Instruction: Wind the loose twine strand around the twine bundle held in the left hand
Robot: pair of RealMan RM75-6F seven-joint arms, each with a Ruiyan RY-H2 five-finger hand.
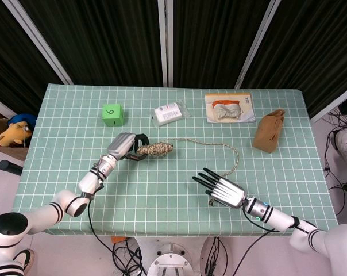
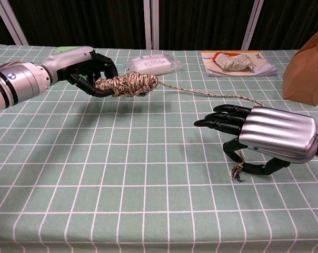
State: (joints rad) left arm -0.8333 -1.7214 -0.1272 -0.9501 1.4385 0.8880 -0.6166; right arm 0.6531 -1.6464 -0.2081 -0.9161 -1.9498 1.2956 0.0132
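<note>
The left hand (image 2: 88, 71) grips the twine bundle (image 2: 128, 84) above mid-table; the right hand (image 2: 264, 138) pinches the loose twine strand (image 2: 211, 94) near the front edge, open cloth between them.

The green cube (image 1: 112, 114) bears a mark resembling "6"; nothing else is legible.

bare cloth between robot hands, brown bag (image 1: 269, 131) far right

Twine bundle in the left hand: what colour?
Mottled tan and dark brown twine bundle; the chest view shows it best.
</note>
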